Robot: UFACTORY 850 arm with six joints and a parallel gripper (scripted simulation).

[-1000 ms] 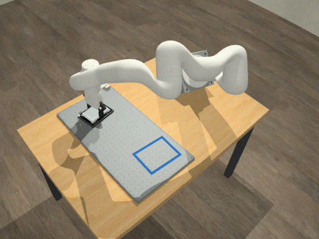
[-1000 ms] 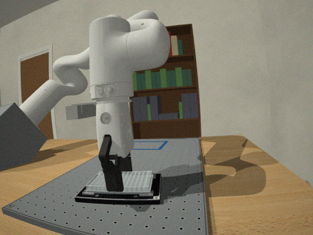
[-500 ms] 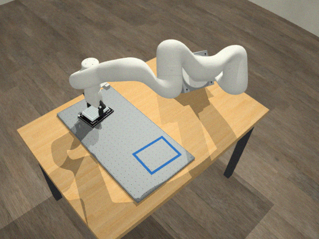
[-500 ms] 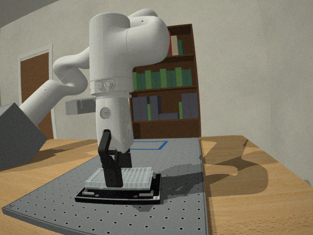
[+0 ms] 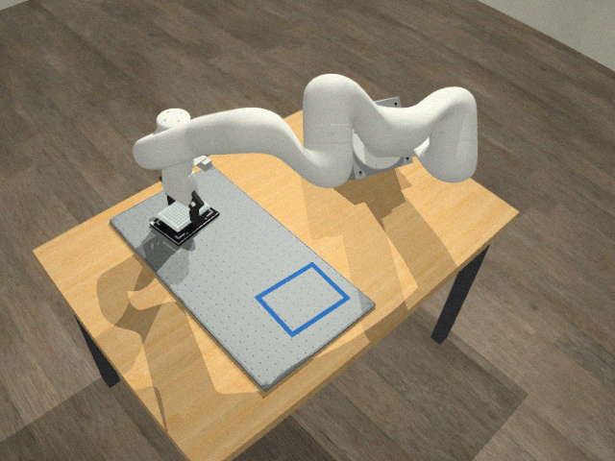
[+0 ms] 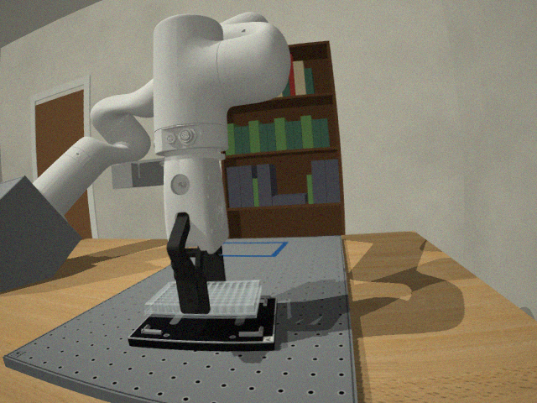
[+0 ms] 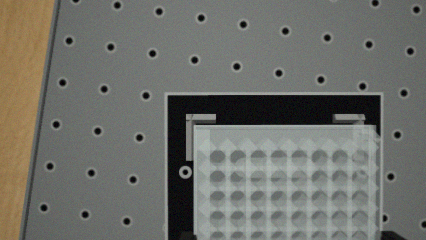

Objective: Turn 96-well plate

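Plate [image 6: 229, 296] is clamped across its width by the gripper [image 6: 195, 295], lifted level, clear above the black nest [image 6: 203, 336] at lower center of the exterior view. Wrist view: plate covers the nest's right side, locators [image 7: 200, 119] exposed at top.

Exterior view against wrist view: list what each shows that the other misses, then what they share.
Only the exterior view shows the gripper shut on the well plate, the gap beneath the plate with the black nest below, plus the arm and bookshelf. Only the wrist view looks straight down into the wells. Both show plate, nest and the holed grey board.
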